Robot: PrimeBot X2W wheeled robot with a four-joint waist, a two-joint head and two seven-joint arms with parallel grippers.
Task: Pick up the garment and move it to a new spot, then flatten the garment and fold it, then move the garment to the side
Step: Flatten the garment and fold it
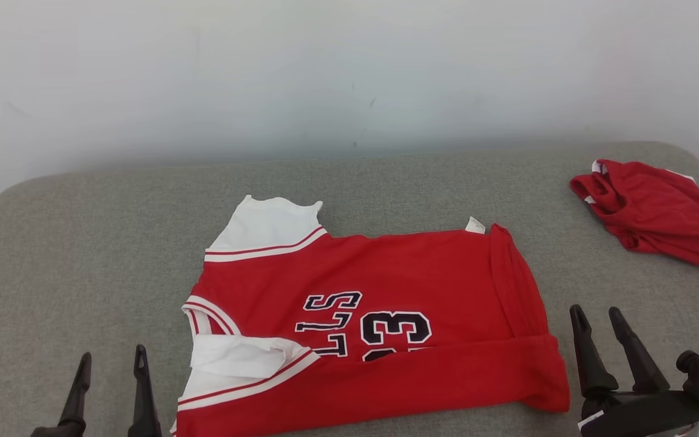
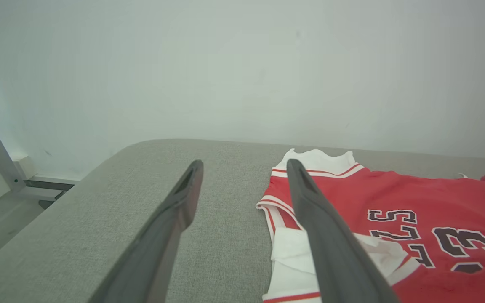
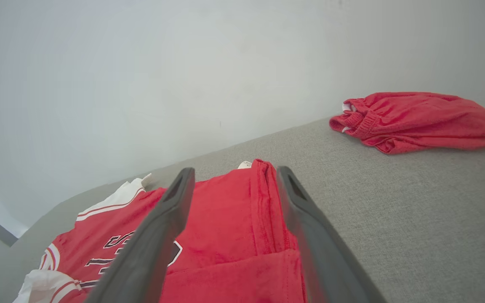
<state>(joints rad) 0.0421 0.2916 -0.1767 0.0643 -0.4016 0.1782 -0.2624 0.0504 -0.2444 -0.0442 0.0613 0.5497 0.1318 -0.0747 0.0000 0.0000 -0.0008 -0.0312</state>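
— Where is the jersey point(image 1: 386, 273), and which way does it run?

— Flat on the grey cushion point(image 1: 82, 243), near its front middle. Its long axis goes side to side in the head view: the white sleeves and neck end point to the robot's left, the hem end to its right. The lettering lies sideways.

— Anything covered?

— The near long edge is folded up over the front, so it hides the lower part of the number and letters. The hem end is doubled over too. The near left corner is cut off by the bottom of the head view.

— And the grippers?

— The left gripper point(image 1: 113, 352) is just off the sleeve end, its fingers spread with nothing between them. The right gripper point(image 1: 594, 309) is just past the hem end, also spread and empty. The tips do not touch the cushion; both are held well above it.

— What else?

— A small white tag point(image 1: 476, 226) on the far edge, its print too small to read. Bunched red shorts point(image 1: 653, 212) lie well apart at the far right.
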